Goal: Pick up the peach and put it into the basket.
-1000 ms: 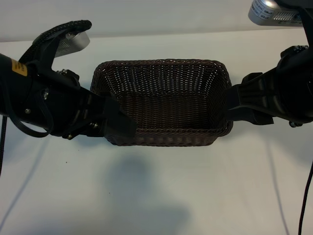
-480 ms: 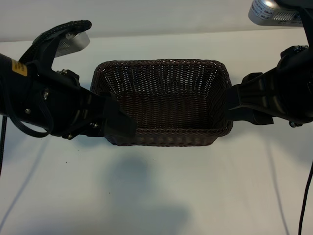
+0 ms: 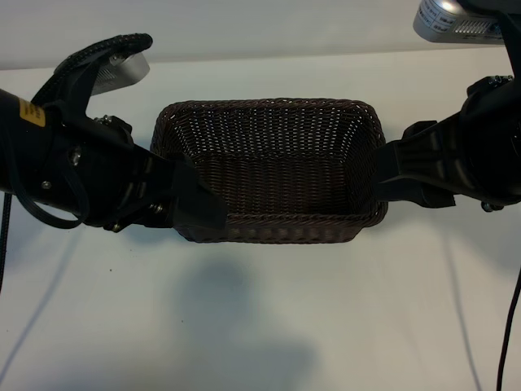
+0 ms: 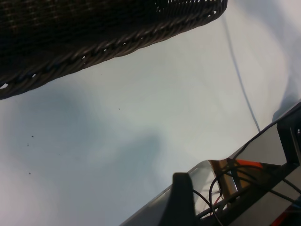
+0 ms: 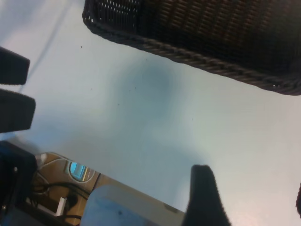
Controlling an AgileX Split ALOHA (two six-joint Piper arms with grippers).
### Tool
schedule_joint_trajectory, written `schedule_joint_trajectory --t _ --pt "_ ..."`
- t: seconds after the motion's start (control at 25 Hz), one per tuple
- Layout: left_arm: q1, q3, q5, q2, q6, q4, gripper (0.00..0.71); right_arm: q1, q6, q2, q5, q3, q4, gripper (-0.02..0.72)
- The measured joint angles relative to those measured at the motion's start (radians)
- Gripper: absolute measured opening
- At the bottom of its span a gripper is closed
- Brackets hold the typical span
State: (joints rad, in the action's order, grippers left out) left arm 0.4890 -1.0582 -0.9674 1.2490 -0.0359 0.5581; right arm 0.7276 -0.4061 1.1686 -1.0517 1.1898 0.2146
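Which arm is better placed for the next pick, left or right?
Neither clearly: left gripper and right gripper both hang open and empty at opposite ends of the empty basket, and no peach shows in any view to favour a side.

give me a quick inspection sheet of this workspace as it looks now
surface: white table, a few dark specks, soft shadows
job's things: basket at centre, nothing in it; peach not seen in any view
clutter: nothing seen
grippers: left gripper at the basket's left end, right gripper at its right end, both open, holding nothing
cables: thin cables trail over the table beside each arm
surroundings: wires and hardware past the table edge in the wrist views
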Motion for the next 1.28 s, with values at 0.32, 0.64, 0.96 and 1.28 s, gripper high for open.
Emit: schedule_joint_trajectory --t 0.32,0.64,0.96,1.28 --pt "0.0 0.0 0.0 0.0 0.0 0.0 0.59 0.0 0.0 0.0 0.0 0.0 0.0 0.465" --pt "0.0 0.0 0.0 0.0 0.0 0.0 0.59 0.0 0.0 0.0 0.0 0.0 0.0 0.465" --pt "0.0 0.0 0.0 0.0 0.0 0.0 0.59 0.0 0.0 0.0 -0.007 0.0 0.0 0.465" --pt "0.0 0.0 0.0 0.0 0.001 0.0 0.59 0.0 0.0 0.0 -0.039 0.0 -0.045 0.465"
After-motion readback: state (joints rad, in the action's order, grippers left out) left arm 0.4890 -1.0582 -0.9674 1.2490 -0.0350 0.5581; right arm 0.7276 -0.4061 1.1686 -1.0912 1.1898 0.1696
